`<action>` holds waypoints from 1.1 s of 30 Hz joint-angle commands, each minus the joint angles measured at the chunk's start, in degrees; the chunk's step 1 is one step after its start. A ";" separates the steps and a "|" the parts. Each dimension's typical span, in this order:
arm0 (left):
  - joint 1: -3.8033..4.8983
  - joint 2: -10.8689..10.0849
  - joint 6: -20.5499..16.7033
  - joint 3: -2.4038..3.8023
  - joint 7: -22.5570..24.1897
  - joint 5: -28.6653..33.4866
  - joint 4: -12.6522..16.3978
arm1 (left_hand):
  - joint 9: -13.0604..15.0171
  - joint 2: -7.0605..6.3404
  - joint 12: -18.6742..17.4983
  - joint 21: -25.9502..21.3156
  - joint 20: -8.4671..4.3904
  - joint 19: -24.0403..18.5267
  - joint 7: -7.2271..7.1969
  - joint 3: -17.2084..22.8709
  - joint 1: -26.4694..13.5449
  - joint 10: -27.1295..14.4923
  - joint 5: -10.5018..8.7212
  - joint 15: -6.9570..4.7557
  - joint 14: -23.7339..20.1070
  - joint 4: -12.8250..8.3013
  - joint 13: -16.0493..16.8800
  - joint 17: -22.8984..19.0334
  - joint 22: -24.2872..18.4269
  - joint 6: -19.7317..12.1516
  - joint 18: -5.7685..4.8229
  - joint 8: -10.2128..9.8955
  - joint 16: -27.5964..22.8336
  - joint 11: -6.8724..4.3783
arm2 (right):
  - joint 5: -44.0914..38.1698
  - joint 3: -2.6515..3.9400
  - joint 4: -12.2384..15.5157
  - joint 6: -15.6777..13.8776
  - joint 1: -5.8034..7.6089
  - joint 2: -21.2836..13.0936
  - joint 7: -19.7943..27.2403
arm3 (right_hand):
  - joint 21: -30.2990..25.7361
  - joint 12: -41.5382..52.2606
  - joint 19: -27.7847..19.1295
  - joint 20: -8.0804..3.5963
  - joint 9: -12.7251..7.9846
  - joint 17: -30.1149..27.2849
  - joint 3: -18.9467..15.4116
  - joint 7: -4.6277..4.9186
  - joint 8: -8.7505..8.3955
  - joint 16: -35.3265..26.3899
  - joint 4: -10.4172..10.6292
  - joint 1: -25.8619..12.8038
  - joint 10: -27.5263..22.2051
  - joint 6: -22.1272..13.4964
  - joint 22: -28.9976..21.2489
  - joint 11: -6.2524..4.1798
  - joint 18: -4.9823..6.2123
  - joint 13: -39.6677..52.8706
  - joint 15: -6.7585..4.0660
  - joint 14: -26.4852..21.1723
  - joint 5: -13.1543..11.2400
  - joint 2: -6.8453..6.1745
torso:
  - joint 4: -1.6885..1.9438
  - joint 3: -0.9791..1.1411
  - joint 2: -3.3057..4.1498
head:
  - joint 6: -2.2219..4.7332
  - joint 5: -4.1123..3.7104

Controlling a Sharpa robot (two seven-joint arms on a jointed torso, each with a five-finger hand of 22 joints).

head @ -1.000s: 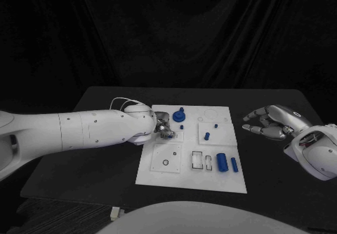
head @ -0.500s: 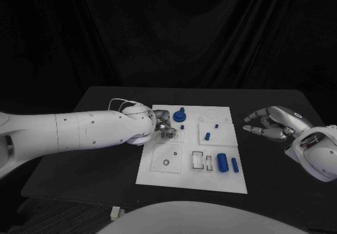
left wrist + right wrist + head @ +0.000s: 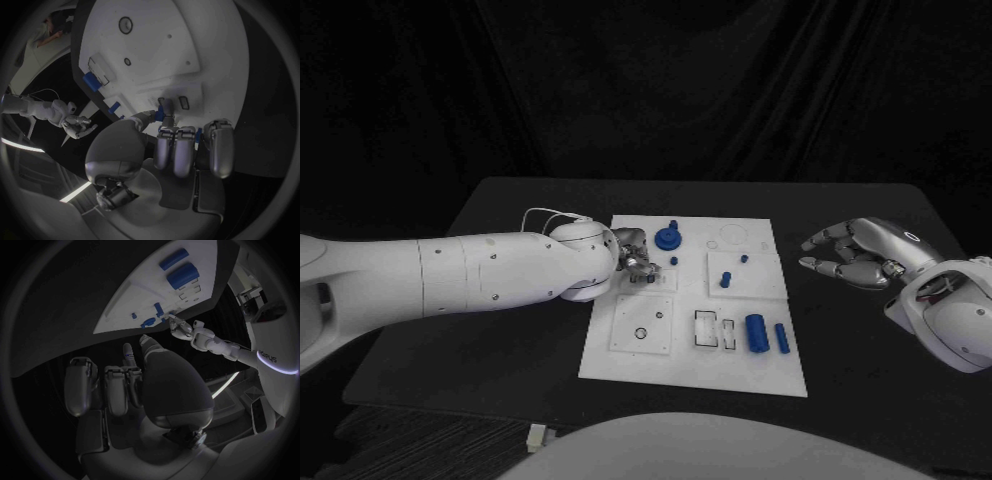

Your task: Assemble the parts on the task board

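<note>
On the near part of the white board [image 3: 625,360], a thick blue cylinder [image 3: 756,332] and a thinner blue rod [image 3: 780,338] lie side by side toward the right, beside two small rectangular slots; a dark ring [image 3: 640,333] sits on the near left panel. Farther in, the left hand [image 3: 635,262] is over the board's left edge with its fingers curled in close over a small raised block; a bit of blue shows at the fingertips in the left wrist view, but I cannot tell whether anything is pinched. Off the board to the right, the right hand [image 3: 860,252] hovers above the black table [image 3: 516,220], fingers apart and loosely curved, holding nothing. Two small blue pegs [image 3: 730,277] stand mid-board. At the far end a blue round piece [image 3: 669,238] sits upright.
</note>
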 commanded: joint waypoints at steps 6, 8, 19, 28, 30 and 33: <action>-0.61 0.13 -2.50 0.03 1.39 -1.50 -0.16 | -0.06 0.30 0.20 -0.10 -0.04 -0.11 -0.08 0.19 -0.23 5.89 -0.33 0.22 5.95 0.20 14.93 15.09 9.77 -0.32 0.34 -0.16 0.15 0.03 | -0.32 0.04 0.32 0.29 -0.21 -0.40 -0.84 | -0.51 -0.36 0.96 0.10 -0.08 15.04 0.34 -0.04 -0.24 0.11 -0.09 0.16 2.69 0.46 11.54 -0.09 0.38 9.94 -0.14 6.00 0.38 0.16 | 0.01 0.01 0.03 | -0.01 0.03; -0.67 0.11 -2.65 0.03 1.55 -1.53 -0.11 | -0.06 0.30 0.20 -0.10 -0.04 -0.11 -0.08 0.19 -0.23 5.89 -0.33 0.22 5.95 0.20 14.93 15.09 9.77 -0.32 0.34 -0.16 0.15 0.03 | -0.32 0.04 0.34 0.31 -0.22 -0.41 -0.83 | -0.62 -0.37 0.91 0.10 -0.08 15.02 0.34 -0.04 -0.24 0.10 -0.08 0.16 2.68 0.46 11.50 -0.08 0.41 9.92 -0.14 5.99 0.38 0.16 | 0.04 0.01 0.00 | -0.01 -0.01; -0.85 -0.10 -0.96 0.03 1.32 -1.59 0.39 | -0.10 0.06 0.20 -0.14 0.00 -0.11 -0.02 0.04 -0.48 5.89 -0.99 0.27 5.95 0.48 14.93 15.09 9.79 -0.27 0.34 -0.22 0.15 0.09 | -0.32 0.04 0.32 0.50 -0.34 -0.38 -0.83 | -0.77 -0.40 0.84 0.10 -0.08 14.91 0.36 -0.05 -0.24 0.01 -0.08 0.15 2.65 0.50 11.45 -0.08 0.44 9.88 -0.13 5.96 0.40 0.16 | -0.02 -0.01 0.00 | -0.01 0.21; -0.88 -0.22 1.12 0.03 0.68 -1.59 0.46 | -0.27 -0.45 0.20 -0.33 0.09 -0.19 0.03 -0.47 -1.18 5.89 -2.63 0.36 5.95 1.21 14.93 15.09 9.77 -0.16 0.39 -0.44 0.15 0.18 | -0.32 0.04 0.21 0.69 -0.44 -0.34 -0.85 | -0.83 -0.43 0.82 0.11 -0.08 14.89 0.39 -0.05 -0.21 -0.01 -0.03 0.11 2.61 0.60 11.44 -0.08 0.45 9.83 -0.13 5.96 0.47 0.22 | -0.03 -0.01 0.00 | -0.01 0.25; -0.89 -0.25 1.41 0.03 0.55 -1.59 0.52 | -0.27 -0.46 0.20 -0.32 0.10 -0.18 0.04 -0.49 -1.21 5.89 -2.69 0.36 5.95 1.24 14.93 15.09 9.78 -0.16 0.38 -0.45 0.15 0.18 | -0.32 0.04 0.18 0.74 -0.46 -0.33 -0.86 | -0.83 -0.43 0.82 0.11 -0.08 14.89 0.39 -0.05 -0.21 -0.01 -0.03 0.11 2.61 0.60 11.44 -0.08 0.45 9.83 -0.13 5.96 0.47 0.22 | -0.01 -0.01 -0.01 | -0.01 0.23; -0.90 -0.32 1.66 0.03 0.43 -1.59 0.63 | -0.28 -0.46 0.20 -0.30 0.10 -0.15 0.04 -0.51 -1.27 5.89 -2.75 0.37 5.95 1.30 14.93 15.09 9.80 -0.14 0.37 -0.45 0.15 0.18 | -0.32 0.04 0.15 0.83 -0.50 -0.31 -0.89 | -0.83 -0.43 0.82 0.11 -0.08 14.89 0.39 -0.05 -0.21 -0.01 -0.03 0.11 2.61 0.60 11.44 -0.08 0.45 9.83 -0.13 5.96 0.47 0.22 | -0.02 -0.02 -0.01 | -0.01 0.14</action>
